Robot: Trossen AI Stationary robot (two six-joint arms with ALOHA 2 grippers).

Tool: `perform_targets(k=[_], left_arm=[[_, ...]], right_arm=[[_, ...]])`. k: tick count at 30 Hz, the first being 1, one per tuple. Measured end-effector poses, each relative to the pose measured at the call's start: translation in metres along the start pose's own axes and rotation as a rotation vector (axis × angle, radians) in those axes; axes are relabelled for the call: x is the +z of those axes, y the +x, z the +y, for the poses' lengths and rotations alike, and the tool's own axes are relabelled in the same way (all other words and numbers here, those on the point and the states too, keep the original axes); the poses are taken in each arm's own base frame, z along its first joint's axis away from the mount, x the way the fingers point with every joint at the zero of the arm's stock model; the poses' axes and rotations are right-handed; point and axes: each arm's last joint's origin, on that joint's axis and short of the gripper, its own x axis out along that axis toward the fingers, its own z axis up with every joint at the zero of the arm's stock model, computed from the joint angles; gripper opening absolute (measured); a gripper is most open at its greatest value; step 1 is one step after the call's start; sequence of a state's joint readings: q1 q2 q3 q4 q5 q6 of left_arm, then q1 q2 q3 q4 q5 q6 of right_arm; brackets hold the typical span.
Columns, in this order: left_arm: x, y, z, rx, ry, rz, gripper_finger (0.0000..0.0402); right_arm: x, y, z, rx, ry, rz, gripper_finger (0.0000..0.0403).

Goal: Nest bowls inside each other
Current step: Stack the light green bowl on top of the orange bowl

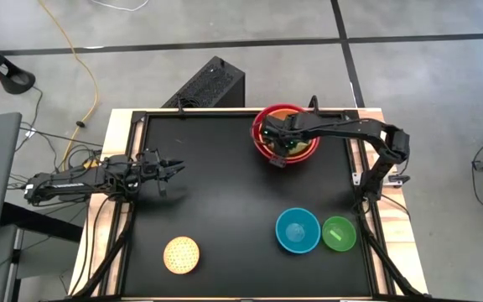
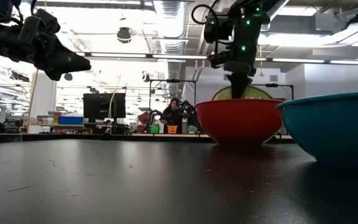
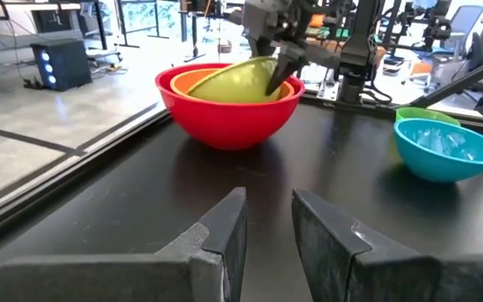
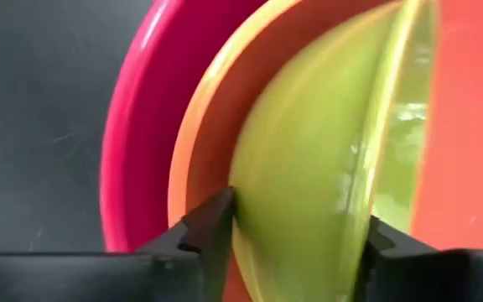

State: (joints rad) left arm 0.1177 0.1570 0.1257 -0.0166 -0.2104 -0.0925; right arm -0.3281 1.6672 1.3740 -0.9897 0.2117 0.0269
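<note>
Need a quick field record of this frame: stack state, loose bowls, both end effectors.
stack: orange bowl sits inside red bowl, far right part of the table
lime green bowl: tilted on edge inside the orange bowl, not seated flat
right end effector: over the stack, fingers either side of the lime green bowl's rim
left end effector: hovering at the table's left, holding nothing
loose bowls: blue bowl and small green bowl side by side, near right; pale yellow bowl near left
</note>
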Motion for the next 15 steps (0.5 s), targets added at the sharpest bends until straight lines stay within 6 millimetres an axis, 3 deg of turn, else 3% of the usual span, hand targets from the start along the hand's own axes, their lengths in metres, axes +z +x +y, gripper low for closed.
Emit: perform_targets(k=[7, 15], left_arm=[[0.0, 0.0, 0.0, 0.0, -0.002, 0.0, 0.0087], [0.0, 0.0, 0.0, -0.001, -0.004, -0.006, 0.0087]], right_arm=[[0.003, -0.029, 0.001, 0.004, 0.028, 0.047, 0.0235], [0.011, -0.06, 0.016, 0.046, 0.045, -0.003, 0.0238]])
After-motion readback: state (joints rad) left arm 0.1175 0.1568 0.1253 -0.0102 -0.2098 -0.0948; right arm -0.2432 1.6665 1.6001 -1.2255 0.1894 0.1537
